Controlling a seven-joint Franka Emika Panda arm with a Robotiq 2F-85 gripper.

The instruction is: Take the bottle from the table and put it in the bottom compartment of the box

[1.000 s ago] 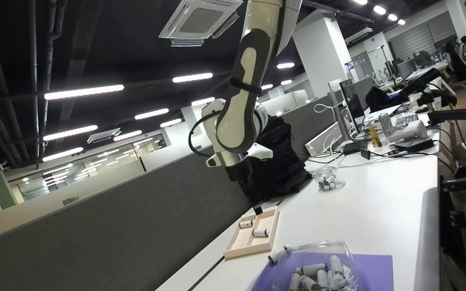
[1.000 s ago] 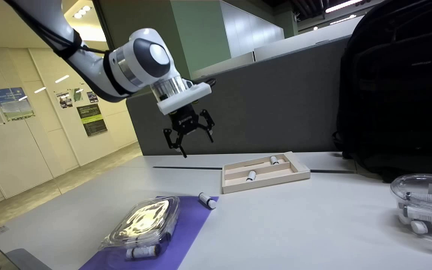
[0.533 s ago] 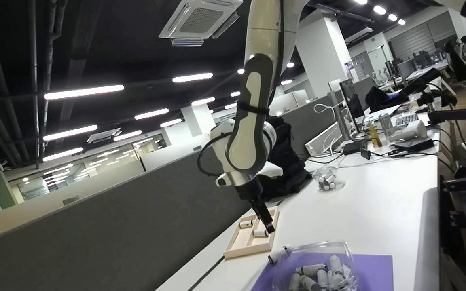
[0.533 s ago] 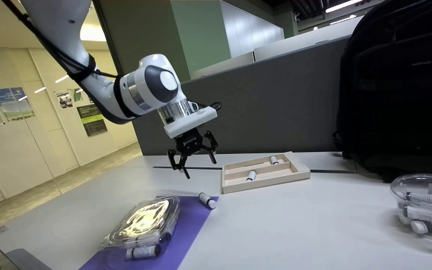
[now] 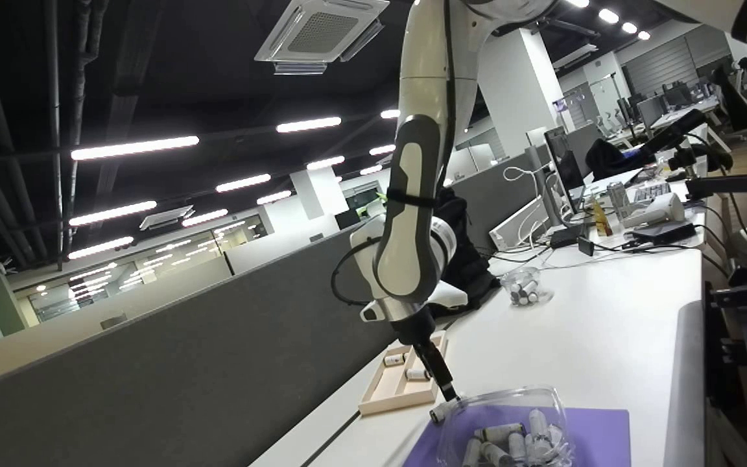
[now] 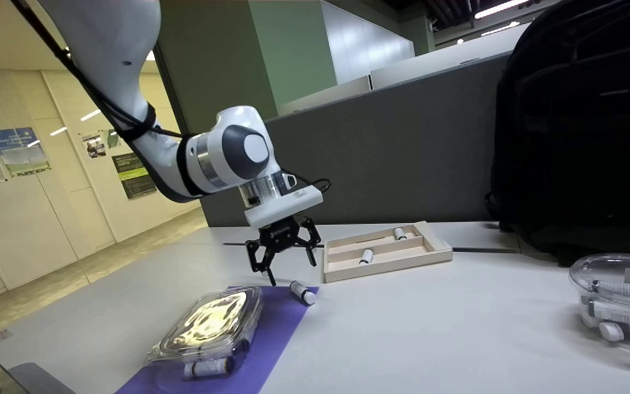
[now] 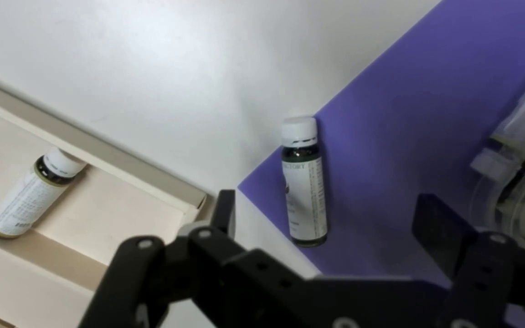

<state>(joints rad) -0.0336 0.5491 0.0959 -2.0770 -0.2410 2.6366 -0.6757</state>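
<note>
A small bottle with a white cap and pale label (image 7: 306, 196) lies on the corner of the purple mat on the white table (image 7: 167, 77). It also shows in both exterior views (image 5: 441, 412) (image 6: 301, 293). My gripper (image 6: 293, 274) is open and empty, a little above this bottle. In the wrist view the bottle lies between the open fingers, nearer the left one. The light-brown wooden box (image 6: 389, 267) stands beside the mat. One bottle (image 6: 367, 256) lies in its near compartment and another (image 6: 400, 233) in its far compartment, in that exterior view.
A clear plastic container (image 6: 200, 332) with several bottles sits on the purple mat (image 6: 279, 328), close to the gripper. A round clear tub (image 6: 616, 265) of bottles stands farther along the table. A black backpack (image 6: 583, 142) and a grey partition (image 6: 402, 158) stand behind.
My gripper has moved almost straight down towards the bottle on the mat corner, staying open. The bottles and the box have not moved.
</note>
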